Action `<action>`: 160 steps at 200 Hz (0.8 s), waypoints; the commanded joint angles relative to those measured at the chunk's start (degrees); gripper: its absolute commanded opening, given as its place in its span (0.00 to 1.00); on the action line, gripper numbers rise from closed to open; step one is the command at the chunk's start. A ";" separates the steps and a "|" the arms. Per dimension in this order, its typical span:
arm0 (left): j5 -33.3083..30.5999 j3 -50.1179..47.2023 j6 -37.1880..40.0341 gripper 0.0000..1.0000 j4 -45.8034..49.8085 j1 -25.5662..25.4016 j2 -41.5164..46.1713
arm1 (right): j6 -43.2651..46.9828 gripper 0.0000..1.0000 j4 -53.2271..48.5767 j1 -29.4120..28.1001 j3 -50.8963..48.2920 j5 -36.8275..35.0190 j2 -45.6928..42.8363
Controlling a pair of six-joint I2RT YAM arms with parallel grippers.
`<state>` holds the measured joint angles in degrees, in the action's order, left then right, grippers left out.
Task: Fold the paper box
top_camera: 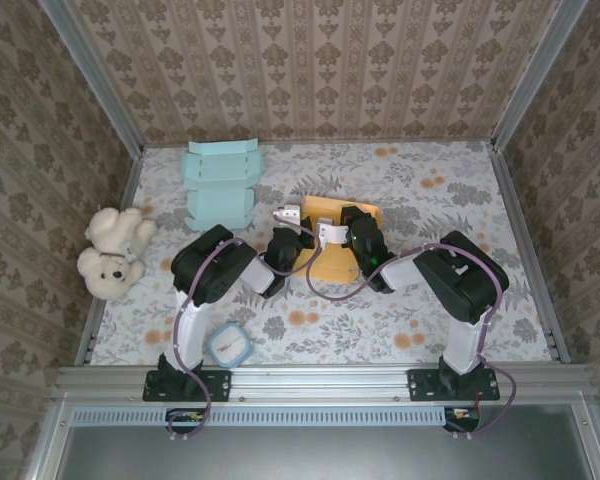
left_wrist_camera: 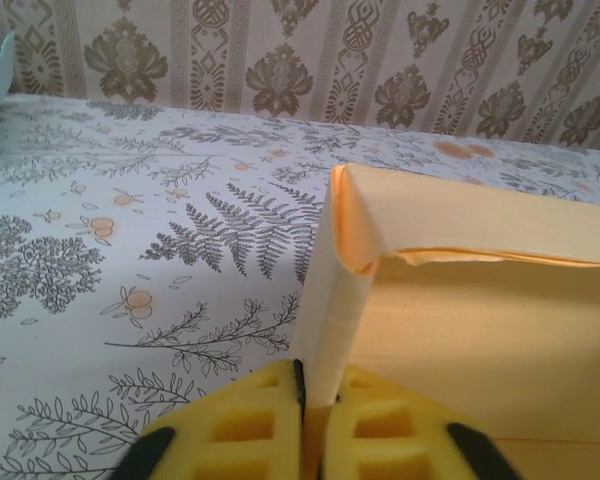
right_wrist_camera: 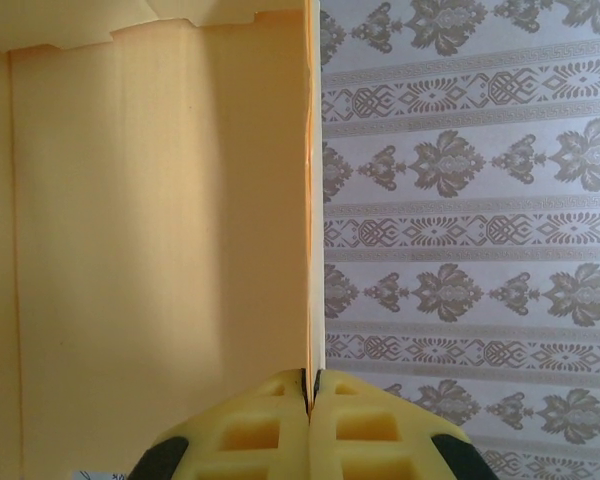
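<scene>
1 orange paper box [top_camera: 332,264], partly folded, is sitting mid-table [top_camera: 430,300], between the 2 arms. Left gripper [left_wrist_camera: 315,392] is pinching the box's upright corner flap; right gripper [right_wrist_camera: 310,385] is clamping the edge of 1 standing wall. 1 flat teal box blank [top_camera: 222,185] is lying far left; 1 teddy bear [top_camera: 113,252] is lying at the left edge.

Matt, smooth orange card on box [left_wrist_camera: 480,340]; spongy-looking yellow pads [left_wrist_camera: 245,425] w/ moulded pits; plush teddy [top_camera: 110,255]; brushed-metal frame rail [top_camera: 320,378].
</scene>
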<state>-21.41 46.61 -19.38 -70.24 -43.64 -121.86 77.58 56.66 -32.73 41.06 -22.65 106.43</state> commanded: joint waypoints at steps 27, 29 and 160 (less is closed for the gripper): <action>5.55 -1.38 3.84 0.31 -3.88 -0.84 1.14 | -3.66 0.00 -10.43 -1.74 0.16 4.35 0.61; 5.73 -1.55 4.13 0.32 -3.90 -0.84 1.27 | -3.64 0.00 -10.43 -1.73 0.16 4.35 0.62; 19.56 -7.06 7.35 0.36 -3.57 5.33 7.64 | -6.09 0.00 -17.32 -1.79 -0.41 10.23 -2.88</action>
<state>-7.20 40.23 -13.85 -72.49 -38.22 -117.10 74.74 51.92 -33.65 41.71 -19.05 104.36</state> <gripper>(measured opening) 0.367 0.054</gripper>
